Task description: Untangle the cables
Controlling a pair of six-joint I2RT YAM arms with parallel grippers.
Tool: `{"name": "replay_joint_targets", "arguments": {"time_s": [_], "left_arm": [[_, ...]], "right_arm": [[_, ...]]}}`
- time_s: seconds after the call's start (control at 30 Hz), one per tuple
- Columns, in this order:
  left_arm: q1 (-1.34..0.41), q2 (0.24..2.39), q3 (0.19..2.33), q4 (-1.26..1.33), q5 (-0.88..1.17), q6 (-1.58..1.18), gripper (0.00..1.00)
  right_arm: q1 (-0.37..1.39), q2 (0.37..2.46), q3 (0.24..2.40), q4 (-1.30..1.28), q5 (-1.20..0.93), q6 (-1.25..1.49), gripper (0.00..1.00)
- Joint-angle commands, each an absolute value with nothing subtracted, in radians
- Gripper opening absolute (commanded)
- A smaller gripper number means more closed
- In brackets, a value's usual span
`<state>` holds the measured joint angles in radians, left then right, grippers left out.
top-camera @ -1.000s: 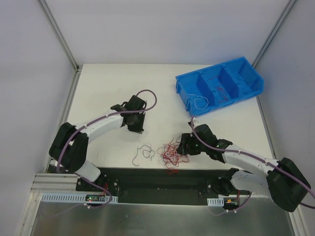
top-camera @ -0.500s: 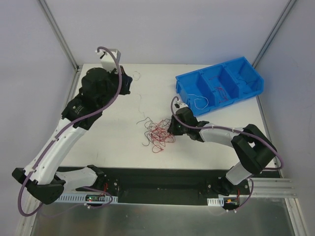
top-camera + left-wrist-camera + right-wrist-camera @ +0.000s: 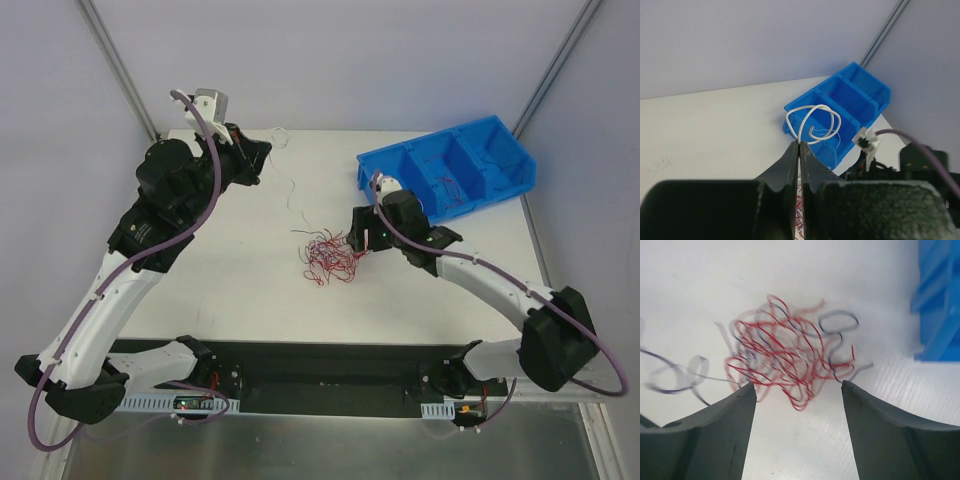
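Assessing progress against the task, the work stands partly done. The blue bin [image 3: 370, 190] at the far right of the table [image 3: 220, 280] already holds loose strands: a white one in its left compartment, red ones in the middle, and something faint in the right one that I cannot make out. The bulk of the cables [image 3: 330, 255] lies as one mostly red tangle near the table's middle, with a few dark strands curling out of it.

One white cable [image 3: 290, 195] appears to be the strand in hand. The left arm [image 3: 150, 225] has its jaws closed tight on it. The left wrist view confirms this: the wire is pinched between the tips, and its free end curls in a loop [image 3: 817, 106] beyond them. In the overhead view the strand runs from those jaws, raised near the far left corner, down toward the tangle. Whether its lower end is free of the knot I cannot tell.

The right arm [image 3: 480, 280] has its jaws wide open, holding nothing, low over the table just beside the tangle on its bin side. The right wrist view shows the tangle [image 3: 785, 360] ahead of and between the two fingers [image 3: 715, 430], touched by neither.

Judged outstanding: freeing the white strand, then separating the many red and dark wires one by one.

Markings: no brand, label or legible writing appears on the bin, cables, table or arms in any view.
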<state>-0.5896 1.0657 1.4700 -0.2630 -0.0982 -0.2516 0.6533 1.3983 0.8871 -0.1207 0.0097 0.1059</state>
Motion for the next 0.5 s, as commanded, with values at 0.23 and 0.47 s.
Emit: {"name": "replay_joint_targets", "arguments": {"time_s": [0.23, 0.47], "left_arm": [[-0.595, 1.089, 1.462, -0.193, -0.02, -0.318, 0.0], [-0.595, 1.08, 1.434, -0.196, -0.009, -0.334, 0.0]], "right_arm": [[0.758, 1.298, 1.084, 0.201, -0.363, -0.02, 0.75], [0.784, 1.402, 1.167, 0.356, -0.333, 0.084, 0.72]]}}
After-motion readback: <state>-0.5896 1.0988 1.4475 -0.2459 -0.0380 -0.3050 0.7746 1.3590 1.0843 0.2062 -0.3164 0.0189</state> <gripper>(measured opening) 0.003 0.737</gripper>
